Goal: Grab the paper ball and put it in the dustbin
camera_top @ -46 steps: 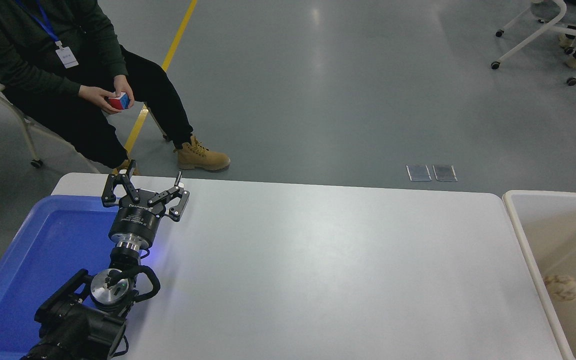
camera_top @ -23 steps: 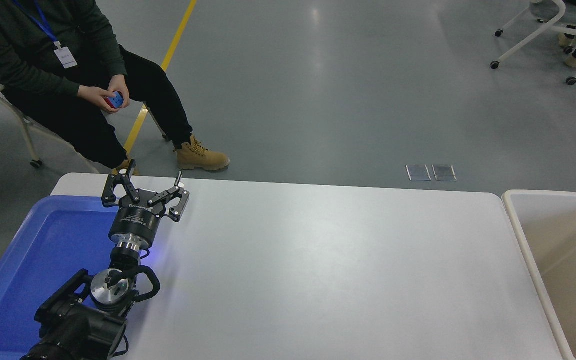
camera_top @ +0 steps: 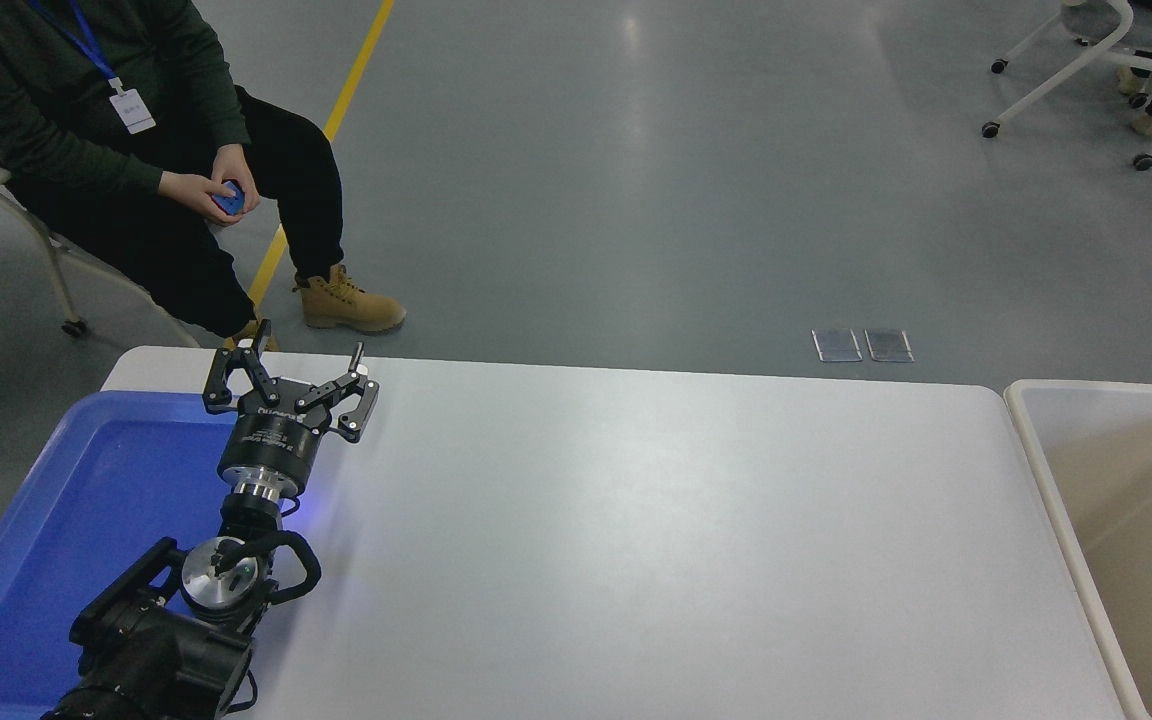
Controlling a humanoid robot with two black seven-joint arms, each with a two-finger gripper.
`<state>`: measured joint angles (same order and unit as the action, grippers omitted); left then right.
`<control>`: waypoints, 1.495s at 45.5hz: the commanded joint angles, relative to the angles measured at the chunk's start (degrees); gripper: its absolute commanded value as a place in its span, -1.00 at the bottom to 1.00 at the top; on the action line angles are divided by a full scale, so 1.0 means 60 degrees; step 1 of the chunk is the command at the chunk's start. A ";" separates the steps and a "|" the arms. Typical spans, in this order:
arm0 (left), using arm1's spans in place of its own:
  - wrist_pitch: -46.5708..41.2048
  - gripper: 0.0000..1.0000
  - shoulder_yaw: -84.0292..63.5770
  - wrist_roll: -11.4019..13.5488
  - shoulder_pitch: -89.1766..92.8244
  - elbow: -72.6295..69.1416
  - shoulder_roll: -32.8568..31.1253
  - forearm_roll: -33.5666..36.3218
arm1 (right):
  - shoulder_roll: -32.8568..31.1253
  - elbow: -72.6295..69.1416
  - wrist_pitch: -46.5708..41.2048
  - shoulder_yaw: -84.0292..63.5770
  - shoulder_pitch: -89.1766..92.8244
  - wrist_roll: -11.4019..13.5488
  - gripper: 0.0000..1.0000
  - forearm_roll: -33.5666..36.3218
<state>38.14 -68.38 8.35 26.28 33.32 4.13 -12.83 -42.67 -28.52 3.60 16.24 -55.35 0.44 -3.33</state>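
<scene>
The left arm [camera_top: 186, 610] lay at the lower left, over the inner edge of a blue tray [camera_top: 56, 540] and the white table [camera_top: 636, 540], pointing away from the camera. Its gripper [camera_top: 288, 385] hung past the tray's far corner with the fingers spread wide and nothing between them. A faint blue glow showed on the table just beside the arm's wrist.

At the right edge stood the bin [camera_top: 1036, 450], its pale rim touching or just beside the table's right end. Only bare cream walls and floor showed in the part of it that was in view. The paper ball could not be seen anywhere, neither in the visible part of the bin nor on the table. The right arm and its gripper were out of the picture.

Beyond the table's far left corner a person [camera_top: 86, 130] in a dark green top sat on a chair, both hands around a small blue thing [camera_top: 229, 197]. One tan boot [camera_top: 346, 305] rested on the grey floor near a yellow line [camera_top: 336, 120]. Two small clear plates [camera_top: 863, 345] lay side by side on the floor past the table's far edge. At the top right stood a white chair on castors [camera_top: 1076, 80]
</scene>
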 commanded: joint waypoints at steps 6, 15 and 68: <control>0.0000 0.98 0.0000 0.0000 0.0000 -0.0001 0.0000 0.0000 | -0.0403 -0.1983 0.0044 0.0910 -0.1351 -0.0015 1.00 0.0027; 0.0000 0.98 0.0000 0.0000 0.0000 -0.0001 0.0000 0.0000 | 0.0051 -0.2658 -0.0029 0.2288 -0.1292 -0.0015 1.00 0.0845; 0.0000 0.98 0.0000 0.0000 0.0000 -0.0001 0.0000 0.0000 | 0.3582 0.0842 -0.5960 0.4735 0.2927 -0.0733 1.00 0.3382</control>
<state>38.14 -68.38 8.35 26.28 33.31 4.13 -12.84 -22.55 -30.60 -23.33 44.16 -41.00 -3.09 16.81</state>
